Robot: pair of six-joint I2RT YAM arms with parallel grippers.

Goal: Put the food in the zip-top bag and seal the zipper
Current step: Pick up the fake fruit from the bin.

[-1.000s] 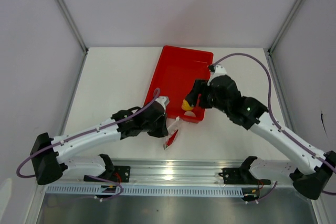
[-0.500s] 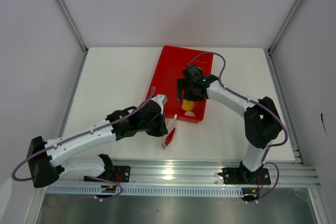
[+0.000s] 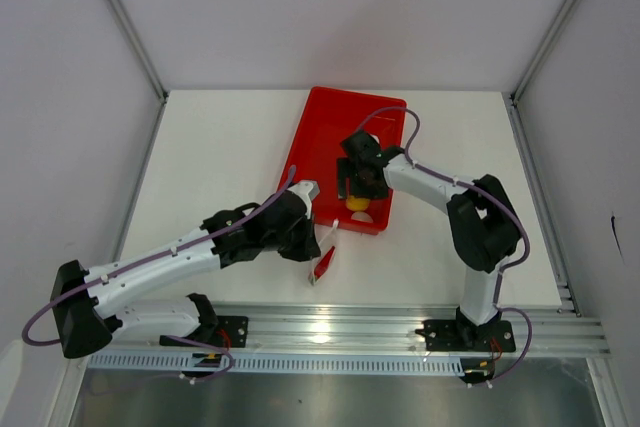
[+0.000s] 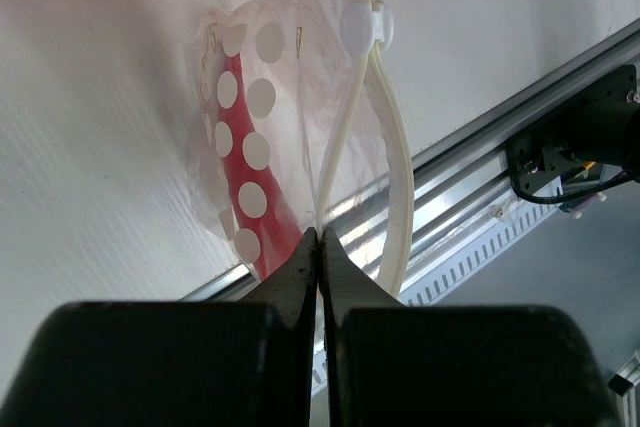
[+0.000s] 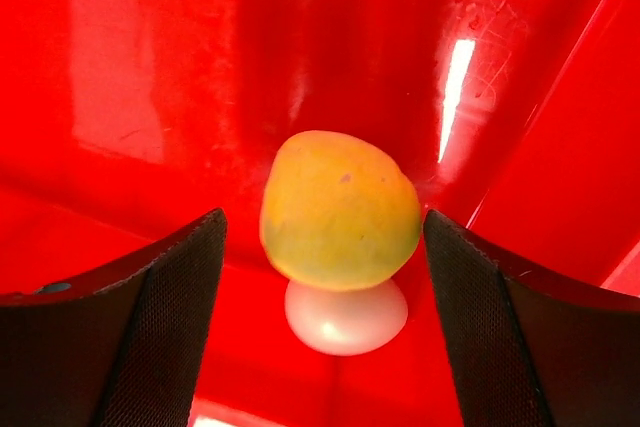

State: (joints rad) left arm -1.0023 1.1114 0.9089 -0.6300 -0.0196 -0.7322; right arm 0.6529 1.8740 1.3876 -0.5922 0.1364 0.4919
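My left gripper (image 4: 320, 237) is shut on the zip-top bag (image 4: 300, 97), pinching the lower end of its cream zipper (image 4: 345, 137); the slider (image 4: 362, 25) sits at the far end. The bag has white dots, and a red printed band runs along it. From above, the bag (image 3: 325, 259) hangs just off my left gripper (image 3: 312, 237) near the table's front. My right gripper (image 5: 322, 222) stands open over the yellow fruit (image 5: 340, 209), a finger on either side without touching. The pale ball (image 5: 345, 315) lies against the fruit, in the near corner of the red tray (image 5: 150, 47).
The red tray (image 3: 335, 127) lies at the middle back of the white table, with the fruit (image 3: 357, 202) and ball (image 3: 362, 215) at its near end. An aluminium rail (image 3: 330, 327) runs along the table's front edge. Frame posts stand at both back corners.
My right arm has swung round and its gripper has come over the fruit in the tray, jaws wider apart. The left gripper with the bag has barely moved.
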